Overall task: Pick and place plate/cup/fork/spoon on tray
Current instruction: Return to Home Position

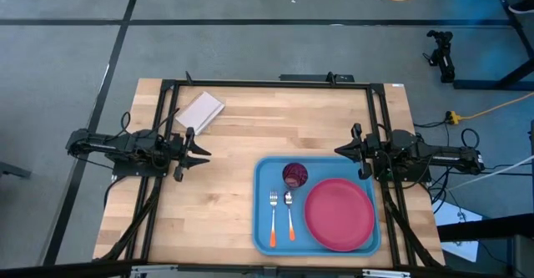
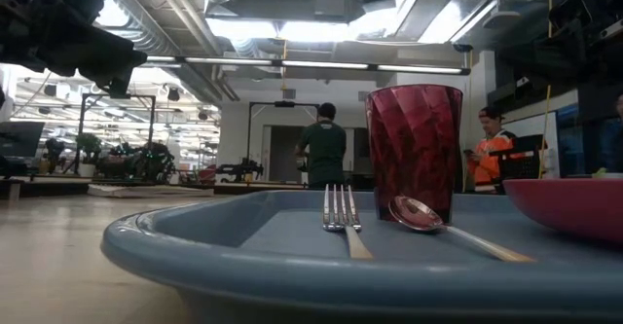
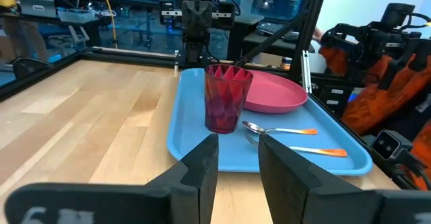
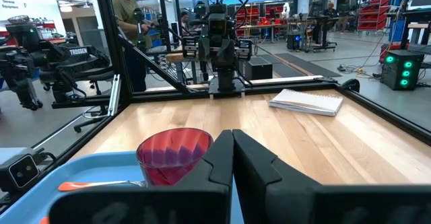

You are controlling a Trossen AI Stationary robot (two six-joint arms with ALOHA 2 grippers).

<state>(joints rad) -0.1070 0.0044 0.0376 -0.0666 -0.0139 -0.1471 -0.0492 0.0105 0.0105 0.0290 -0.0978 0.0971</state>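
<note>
With the left gripper point(image 1: 203, 153) spread and the right gripper point(image 1: 340, 151) pressed together, a low swing could tip the cup point(image 1: 294, 175).

With left gripper point(image 1: 203, 153) fingers apart, right gripper point(image 1: 340, 151) fingers touch.

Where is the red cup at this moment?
High view: the cup stands on the tray, near its upper left corner, just above the fork and spoon.
</note>
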